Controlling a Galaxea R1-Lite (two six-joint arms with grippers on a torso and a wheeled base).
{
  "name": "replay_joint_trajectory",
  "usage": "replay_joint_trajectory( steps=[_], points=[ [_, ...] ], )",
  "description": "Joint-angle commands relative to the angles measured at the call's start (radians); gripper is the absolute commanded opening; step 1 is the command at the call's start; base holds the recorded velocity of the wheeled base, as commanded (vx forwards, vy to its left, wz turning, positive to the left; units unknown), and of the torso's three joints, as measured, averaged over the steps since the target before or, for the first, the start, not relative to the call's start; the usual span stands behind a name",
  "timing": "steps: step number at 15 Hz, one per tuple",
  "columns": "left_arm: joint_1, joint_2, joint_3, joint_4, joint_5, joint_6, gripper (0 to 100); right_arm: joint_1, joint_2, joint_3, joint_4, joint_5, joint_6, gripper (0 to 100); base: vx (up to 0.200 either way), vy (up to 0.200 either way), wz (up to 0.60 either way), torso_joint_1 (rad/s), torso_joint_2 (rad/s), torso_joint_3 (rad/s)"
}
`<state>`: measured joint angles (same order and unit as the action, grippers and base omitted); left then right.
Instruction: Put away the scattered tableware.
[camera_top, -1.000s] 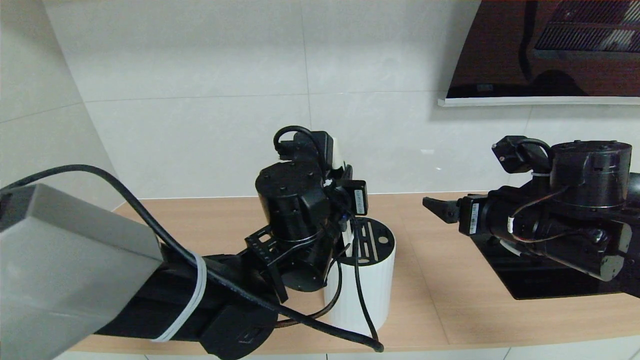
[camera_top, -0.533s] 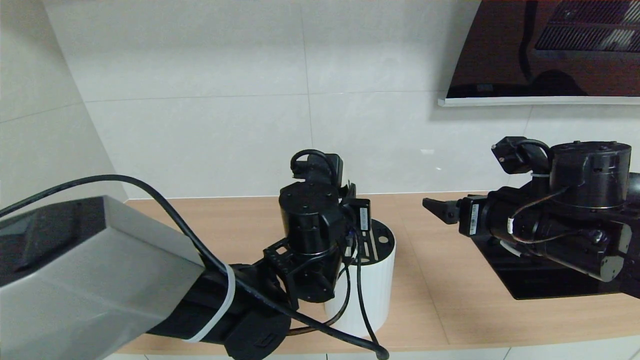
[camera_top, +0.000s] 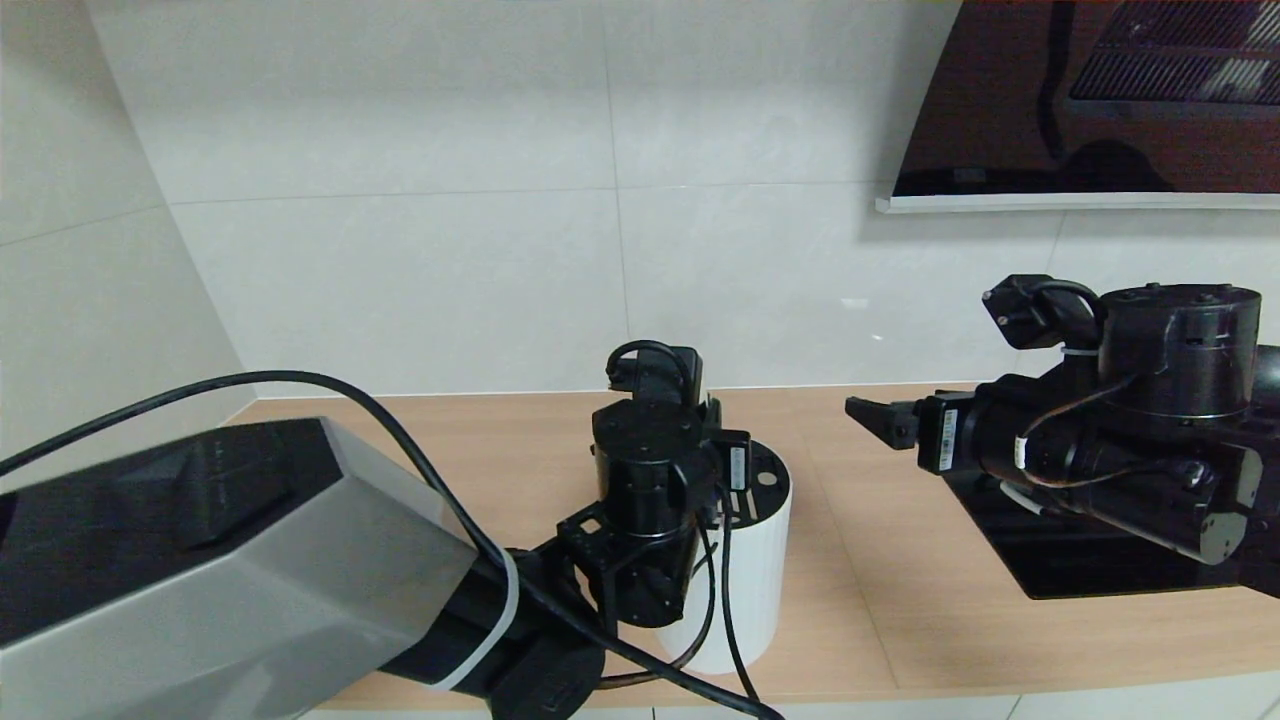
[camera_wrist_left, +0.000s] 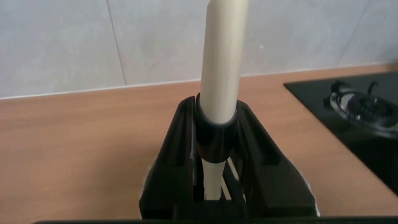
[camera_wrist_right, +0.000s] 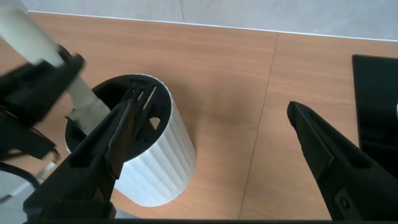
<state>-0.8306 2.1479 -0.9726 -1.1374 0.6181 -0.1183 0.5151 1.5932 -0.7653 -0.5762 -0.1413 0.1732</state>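
Left fingers (camera_wrist_left: 176, 167) clamp one cream-handled utensil (camera_wrist_left: 222, 56), perhaps a knife, in one white holder (camera_wrist_right: 158, 163); right fingers (camera_wrist_right: 329, 155) spread.

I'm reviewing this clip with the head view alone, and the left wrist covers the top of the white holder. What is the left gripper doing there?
Observer: The left gripper is shut on a cream handle, likely a knife's.
Operator: Is it in the holder yet?
Observer: Partly. Its blade reaches down into the black slotted top of the white holder.
Operator: And the right gripper?
Observer: The right gripper is open and empty, above the counter between the holder and the cooktop.
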Motion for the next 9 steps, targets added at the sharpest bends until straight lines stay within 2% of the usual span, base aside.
replay_joint_trajectory(
  steps=[1, 9],
  points=[
    [-0.001, 0.012, 0.0, -0.001, 0.0, 0.0, 0, 0.0, 0.002, 0.0, -0.001, 0.0, 0.0, 100, 0.0, 0.0, 0.0, 0.0, 0.0, 0.0],
    [-0.001, 0.026, 0.018, 0.001, -0.001, 0.002, 0, 0.0, 0.002, 0.001, -0.001, 0.0, 0.0, 100, 0.0, 0.0, 0.0, 0.0, 0.0, 0.0]
  ],
)
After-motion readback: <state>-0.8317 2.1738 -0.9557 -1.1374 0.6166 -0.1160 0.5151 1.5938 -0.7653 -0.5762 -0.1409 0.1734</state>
